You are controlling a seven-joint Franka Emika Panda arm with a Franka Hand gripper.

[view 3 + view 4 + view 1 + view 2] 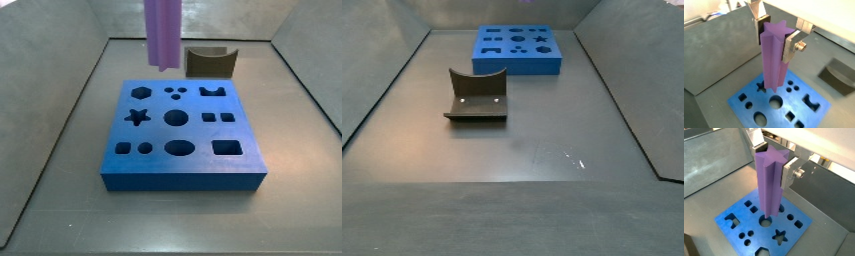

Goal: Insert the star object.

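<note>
End effector (pixel 775 34) clamped around star object (pixel 773 60)

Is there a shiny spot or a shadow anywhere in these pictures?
In a side view, small bright glints sit on the bare grey floor in front of the brown curved block. In a wrist view, the gripper holds the purple star object, whose one side looks darker than the other.
</note>
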